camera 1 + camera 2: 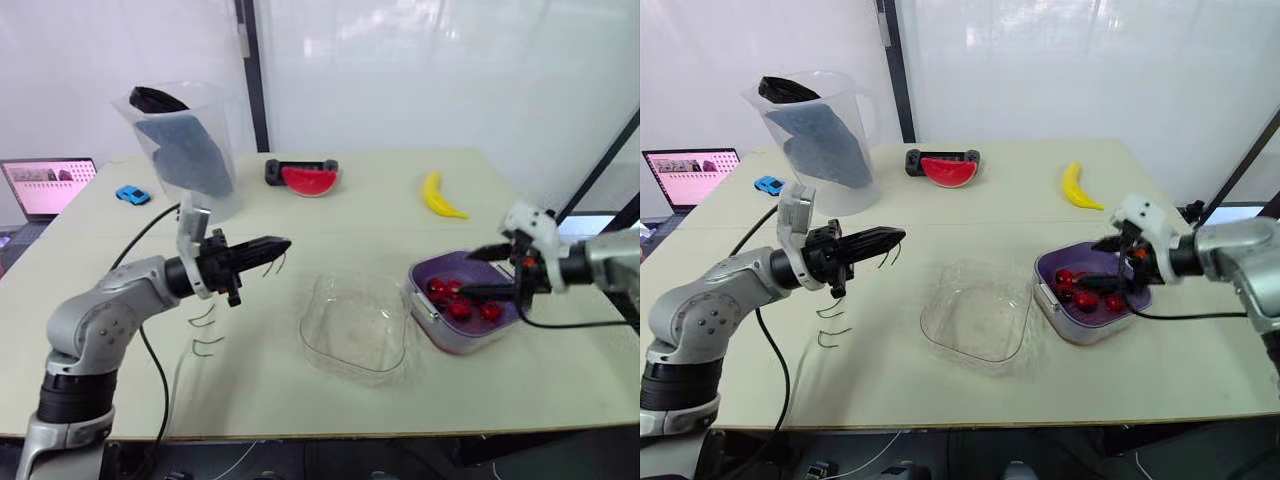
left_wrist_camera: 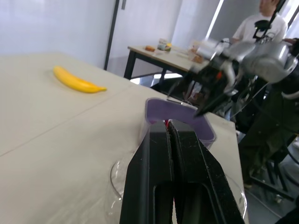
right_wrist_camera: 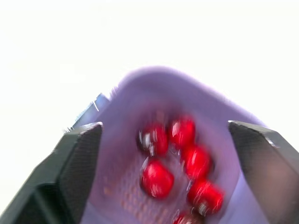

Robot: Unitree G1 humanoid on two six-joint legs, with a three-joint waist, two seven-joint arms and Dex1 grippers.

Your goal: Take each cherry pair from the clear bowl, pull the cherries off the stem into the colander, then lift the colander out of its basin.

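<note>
The clear bowl (image 1: 355, 325) sits at the table's middle with nothing in it. To its right the purple colander (image 1: 432, 270) rests in its white basin (image 1: 452, 343) and holds several red cherries (image 1: 460, 308). My right gripper (image 1: 480, 272) hovers open just over the colander; in the right wrist view its fingers (image 3: 79, 158) flank the cherries (image 3: 180, 151). My left gripper (image 1: 275, 245) is held above the table left of the bowl, shut on a thin bare cherry stem (image 1: 281, 263) that dangles from its tips. Two more bare stems (image 1: 205, 318) lie on the table below it.
A large clear pitcher (image 1: 185, 140) stands at the back left, with a blue toy car (image 1: 131, 194) and a laptop (image 1: 48, 185) beside it. A watermelon slice (image 1: 308, 180) and a banana (image 1: 440, 195) lie at the back. A person (image 2: 261, 23) is beyond the table's right side.
</note>
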